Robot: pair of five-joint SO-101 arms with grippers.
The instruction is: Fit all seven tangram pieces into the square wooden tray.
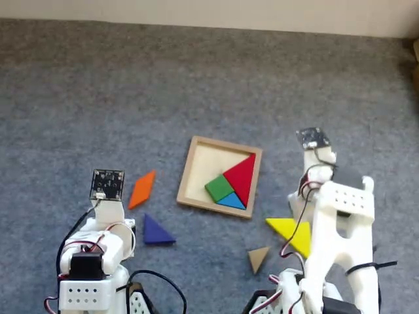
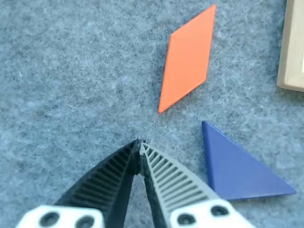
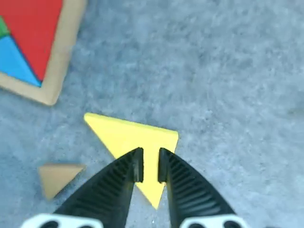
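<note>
The square wooden tray (image 1: pixel 185 178) sits mid-table with the red triangle (image 1: pixel 242 175), green square (image 1: pixel 219 188) and light blue triangle (image 1: pixel 232 201) packed into its right, near part, so four pieces wait outside. My right gripper (image 3: pixel 149 166) hangs over the yellow triangle (image 3: pixel 128 135), jaws a slit apart; I judge it is lined up to pinch (it's that arm's closest piece). The tan triangle (image 1: pixel 258 257) lies left of it, slightly nearer. My left gripper (image 2: pixel 138 145) is pressed together over the grey carpet (image 2: pixel 71 71), beside the orange parallelogram (image 2: pixel 187 57) and dark blue triangle (image 2: pixel 232 166), touching neither. The high view hides both pincers under the arms; the wrist views settle them.
</note>
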